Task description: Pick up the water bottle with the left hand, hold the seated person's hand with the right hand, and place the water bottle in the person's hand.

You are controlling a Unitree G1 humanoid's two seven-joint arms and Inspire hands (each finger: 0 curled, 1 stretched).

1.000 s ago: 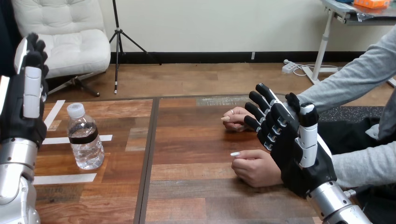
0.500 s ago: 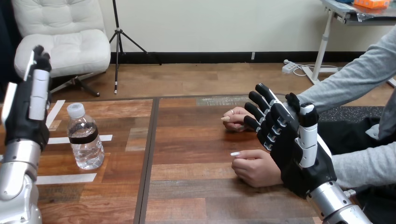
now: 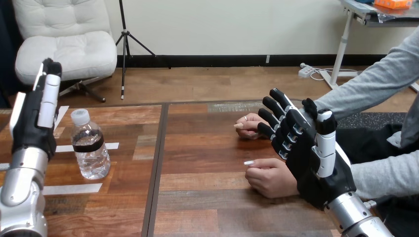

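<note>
Presently, a clear plastic water bottle (image 3: 90, 146) with a white screw cap and a dark band round its middle stands upright on the left part of the brown wooden desk (image 3: 207, 148). It rests among strips of white tape (image 3: 69, 188) stuck flat to the boards, and nothing touches it.

Left side: the robot's left hand (image 3: 33, 123) is raised above the desk's left edge on its silver forearm, turned edge-on, with its fingers straight and pointing upward. It holds nothing. It stands just to the left of the bottle and clear of it, the fingertips higher than the cap.

Right side: the robot's right hand (image 3: 309, 163) rises from the lower right corner, held wide, its black-and-white fingers (image 3: 276, 116) spread and only slightly bent, its thumb upright. None of them is curled round anything.

Person: seated at the right side of the desk, both arms in grey sleeves reaching in. The person's nearer hand (image 3: 269, 177) lies on the desk as a loose fist, directly beside the robot's right palm, which covers its wrist from this angle; whether the two touch cannot be told. The person's farther hand (image 3: 249, 124) rests on the desk behind the robot's spread fingers, its fingertips pointing left.

Spacing: the bottle is well apart from both of the person's hands, with a dark seam (image 3: 160, 163) between the desk's boards running between them.
</note>
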